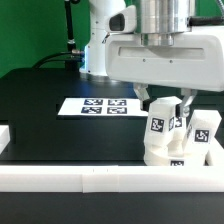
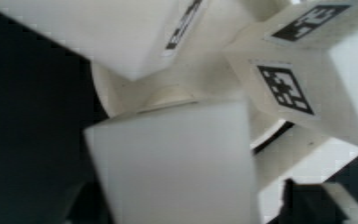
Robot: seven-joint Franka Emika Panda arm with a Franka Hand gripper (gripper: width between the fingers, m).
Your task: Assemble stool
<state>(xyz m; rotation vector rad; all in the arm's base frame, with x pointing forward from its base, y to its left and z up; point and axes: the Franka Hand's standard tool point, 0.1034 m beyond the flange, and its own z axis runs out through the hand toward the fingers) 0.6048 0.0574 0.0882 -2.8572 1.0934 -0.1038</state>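
Note:
The white round seat (image 1: 165,152) stands against the front rail at the exterior view's right. Three blocky tagged legs stand up from it: one leg (image 1: 157,122) toward the exterior view's left, a middle leg (image 1: 179,121) and a third leg (image 1: 201,131) toward the right. My gripper (image 1: 165,106) hangs straight over them, its black fingers wide apart on either side of the first leg. In the wrist view a white leg block (image 2: 176,160) fills the space between the jaws. One dark finger (image 2: 329,204) stands just off its side, and a tagged leg (image 2: 286,88) is beyond.
The long white border rail (image 1: 100,178) runs along the table's front edge, with a side piece (image 1: 214,150) at the exterior view's left. The marker board (image 1: 100,105) lies flat on the black table behind the stool. The arm's base (image 1: 100,40) stands at the back.

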